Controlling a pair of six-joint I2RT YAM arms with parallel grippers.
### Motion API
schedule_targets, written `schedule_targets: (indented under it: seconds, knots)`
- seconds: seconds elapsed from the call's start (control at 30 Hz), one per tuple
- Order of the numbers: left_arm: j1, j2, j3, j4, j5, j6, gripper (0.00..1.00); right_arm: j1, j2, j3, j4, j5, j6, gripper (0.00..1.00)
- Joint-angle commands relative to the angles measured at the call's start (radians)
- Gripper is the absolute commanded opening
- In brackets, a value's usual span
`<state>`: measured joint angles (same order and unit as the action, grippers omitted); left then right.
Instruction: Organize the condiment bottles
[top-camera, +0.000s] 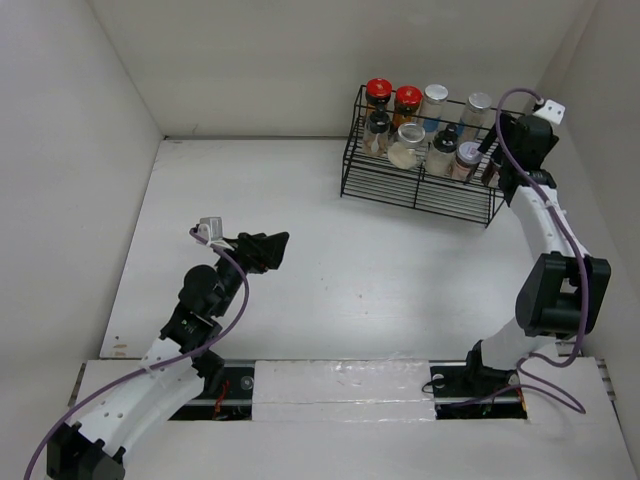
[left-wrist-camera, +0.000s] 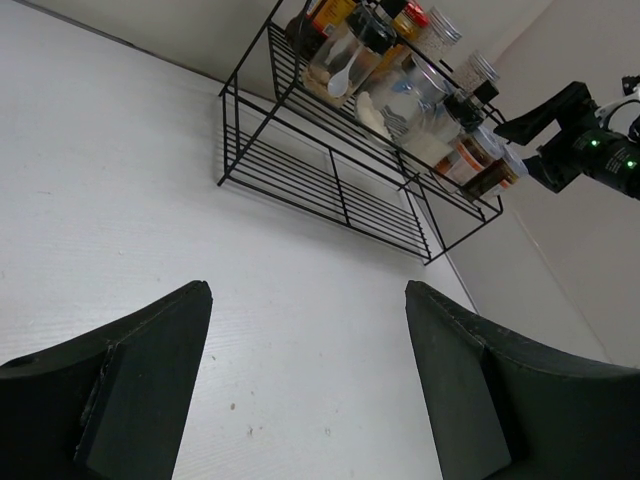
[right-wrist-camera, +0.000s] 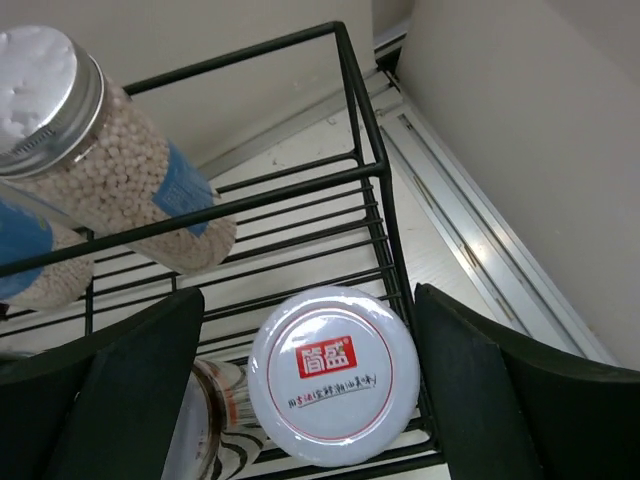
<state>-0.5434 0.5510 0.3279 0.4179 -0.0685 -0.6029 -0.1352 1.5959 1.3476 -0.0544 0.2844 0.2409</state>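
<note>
Bottles sit in wire rack: likely glass, rigid, slick, breakable. I judge hold best below white lid. Right jaws spread astride it, untouching; left jaws spread, empty.

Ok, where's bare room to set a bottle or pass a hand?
Bare: the rack's front shelf and the table between it and the left gripper. Crowded: the back rows, packed with condiment bottles, the right gripper over their right end.
</note>
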Motion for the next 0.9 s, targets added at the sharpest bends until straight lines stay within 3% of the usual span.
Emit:
schedule_targets:
  seconds: [0.0, 0.17, 0.27, 0.3, 0.33, 0.43, 0.53, 0.7, 0.8, 0.87]
  knots:
    - [-0.004, 0.004, 0.03, 0.045, 0.015, 0.006, 0.74, 0.006, -0.086, 0.05, 0.08, 0.009, 0.026, 0.92]
    - [-0.004, -0.005, 0.03, 0.049, 0.015, 0.006, 0.77, -0.003, -0.212, 0.024, 0.08, -0.001, 0.099, 0.92]
    - [-0.004, -0.005, 0.03, 0.058, 0.015, 0.006, 0.8, -0.003, -0.388, -0.106, 0.128, -0.083, 0.133, 0.89]
    - [-0.004, -0.005, 0.03, 0.049, 0.004, 0.006, 0.8, 0.02, -0.44, -0.155, 0.155, -0.219, 0.15, 0.87]
    - [-0.004, -0.005, 0.03, 0.048, 0.004, 0.006, 0.8, 0.037, -0.492, -0.21, 0.254, -0.296, 0.15, 1.0]
    - [-0.004, 0.026, 0.04, 0.038, -0.008, -0.003, 0.8, 0.148, -0.716, -0.445, 0.358, -0.506, 0.164, 1.0]
    - [-0.004, 0.036, 0.049, 0.028, -0.008, -0.012, 0.78, 0.271, -0.816, -0.536, 0.386, -0.629, 0.138, 1.0]
    - [-0.004, -0.031, -0.004, 0.064, -0.03, -0.023, 0.76, 0.382, -1.006, -0.622, 0.249, -0.642, 0.069, 1.0]
    - [-0.004, -0.063, -0.042, 0.14, -0.03, -0.032, 0.74, 0.405, -1.05, -0.66, 0.196, -0.611, 0.069, 1.0]
    - [-0.004, -0.075, -0.043, 0.14, -0.018, -0.044, 0.78, 0.405, -1.05, -0.66, 0.166, -0.596, 0.06, 1.0]
